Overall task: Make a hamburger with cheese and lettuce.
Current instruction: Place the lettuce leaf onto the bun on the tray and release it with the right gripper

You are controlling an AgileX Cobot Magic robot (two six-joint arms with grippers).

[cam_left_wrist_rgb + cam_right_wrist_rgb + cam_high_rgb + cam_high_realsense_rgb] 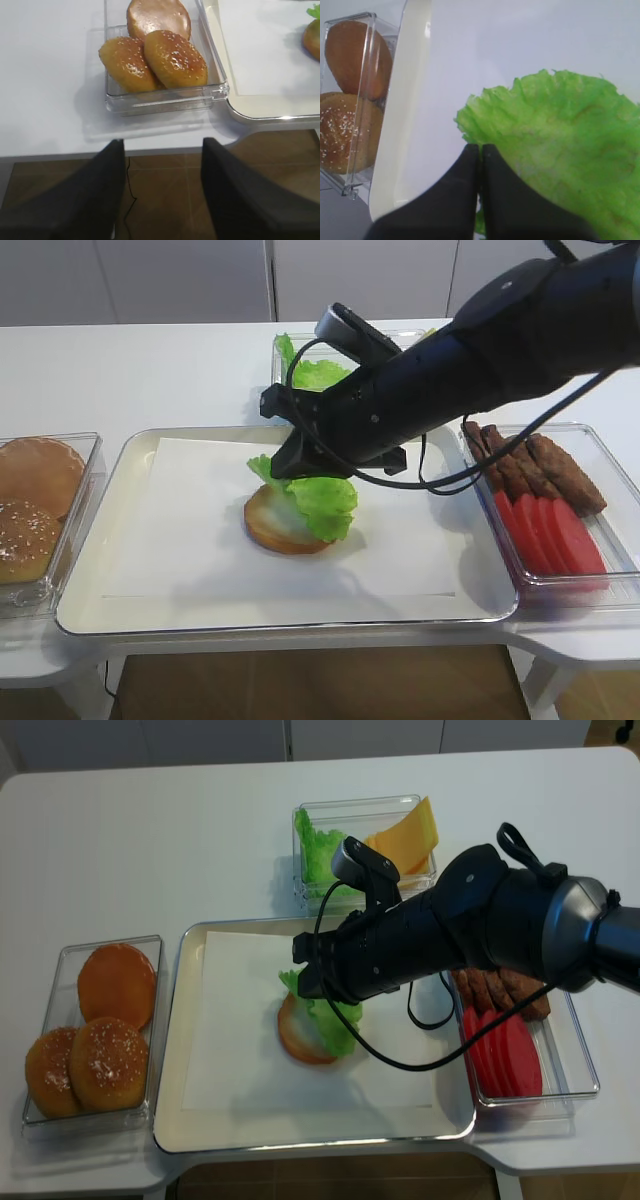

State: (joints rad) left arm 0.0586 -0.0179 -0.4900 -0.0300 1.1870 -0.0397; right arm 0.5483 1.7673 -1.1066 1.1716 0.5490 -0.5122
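The lettuce (318, 498) is held over the hamburger (280, 525) on the paper-lined tray (120, 570), draped across the bun half's two-o'clock side and hanging past its rim. It is gripped by the right claw (481, 150), whose two tips are seen pressed together on the leaf's near edge in the wrist view — the leaf spreading away from them toward two o'clock. The bun half is judged to lie directly below and slightly toward six o'clock of the claw, so release would be expected to call for a small shift that way. The left claw (162, 165) is parked well apart, partly open by the bun box (165, 97). The cheese (405, 838) waits at twelve o'clock on the surface (150, 850).
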